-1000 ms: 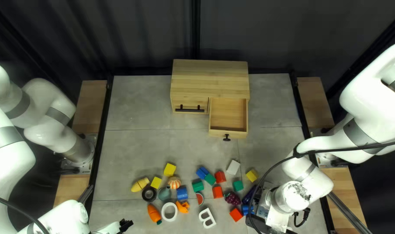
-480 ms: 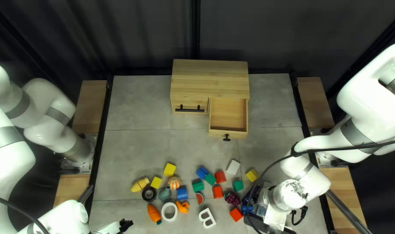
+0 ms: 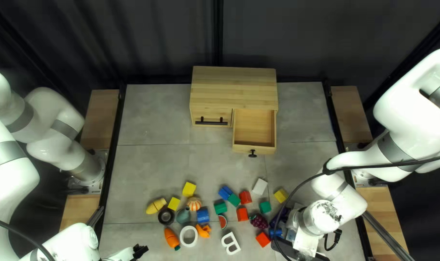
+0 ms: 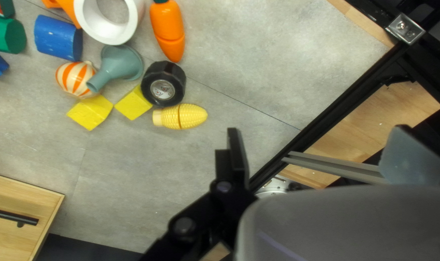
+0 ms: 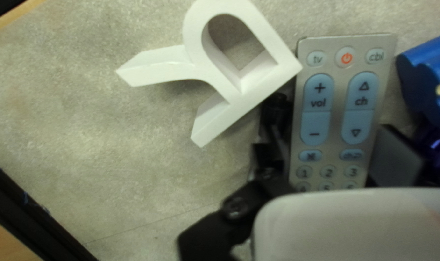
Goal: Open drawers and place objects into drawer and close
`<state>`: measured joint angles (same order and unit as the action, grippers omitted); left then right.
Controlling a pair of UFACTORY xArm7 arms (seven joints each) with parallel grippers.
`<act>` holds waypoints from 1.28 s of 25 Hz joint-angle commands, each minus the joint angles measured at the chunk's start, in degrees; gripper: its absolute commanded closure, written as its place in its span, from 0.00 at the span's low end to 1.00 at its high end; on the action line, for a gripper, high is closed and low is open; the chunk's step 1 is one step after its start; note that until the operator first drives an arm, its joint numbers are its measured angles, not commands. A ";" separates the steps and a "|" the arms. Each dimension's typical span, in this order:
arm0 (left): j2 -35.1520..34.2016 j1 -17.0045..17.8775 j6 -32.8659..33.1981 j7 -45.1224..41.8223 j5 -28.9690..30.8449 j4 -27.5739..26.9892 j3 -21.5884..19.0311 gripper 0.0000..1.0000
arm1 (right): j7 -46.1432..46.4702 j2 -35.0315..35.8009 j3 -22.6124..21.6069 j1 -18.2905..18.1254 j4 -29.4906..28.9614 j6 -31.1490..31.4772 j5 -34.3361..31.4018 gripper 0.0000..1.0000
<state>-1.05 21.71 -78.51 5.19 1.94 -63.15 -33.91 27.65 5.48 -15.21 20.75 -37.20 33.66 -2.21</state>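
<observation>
Pinching the remote (image 5: pixel 338 116), our right gripper (image 3: pixel 288 247) sits beside the white letter (image 5: pixel 162 66). Our left gripper (image 3: pixel 141 250) spreads wide, tabletop (image 4: pixel 147 169) between it and the corn (image 4: pixel 184 116); the drawer (image 3: pixel 244 148) stands open beyond the blocks (image 3: pixel 233 199).

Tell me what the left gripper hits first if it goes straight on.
The left gripper would probably meet the tabletop first, somewhere between the corn and the black table edge; the depth is hard to judge.
</observation>
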 commanded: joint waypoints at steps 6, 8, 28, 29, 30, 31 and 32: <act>0.00 0.00 0.00 0.00 0.00 0.00 0.00 0.00 | 0.11 -5.94 -0.16 -0.01 -0.80 6.36 2.01 0.87; 0.00 0.00 0.00 0.00 0.00 0.00 0.00 0.00 | -0.23 -7.53 -0.11 -0.04 -1.18 8.09 2.23 0.85; 0.00 0.00 0.00 0.00 0.00 0.00 0.00 0.00 | -11.78 -32.55 6.12 -14.14 1.76 18.50 -9.92 0.96; 0.00 0.00 0.00 0.00 0.00 0.00 0.00 0.00 | -13.00 -32.37 6.36 -15.44 1.80 17.43 -11.09 0.97; 0.00 0.00 0.00 0.00 0.00 0.00 0.00 0.00 | -13.11 -32.02 6.70 -16.11 1.69 16.64 -11.77 0.97; 0.00 0.00 0.00 0.00 0.00 0.00 0.00 0.00 | -12.81 -31.07 7.21 -16.94 1.18 15.15 -12.81 0.97; 0.00 0.00 0.00 0.00 0.00 0.00 0.00 0.00 | -10.91 -29.40 7.97 -17.12 -0.15 13.93 -13.29 0.96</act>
<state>-1.05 21.71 -78.51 5.19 1.94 -63.15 -33.91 15.19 -26.24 -8.62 5.12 -35.76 50.37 -13.64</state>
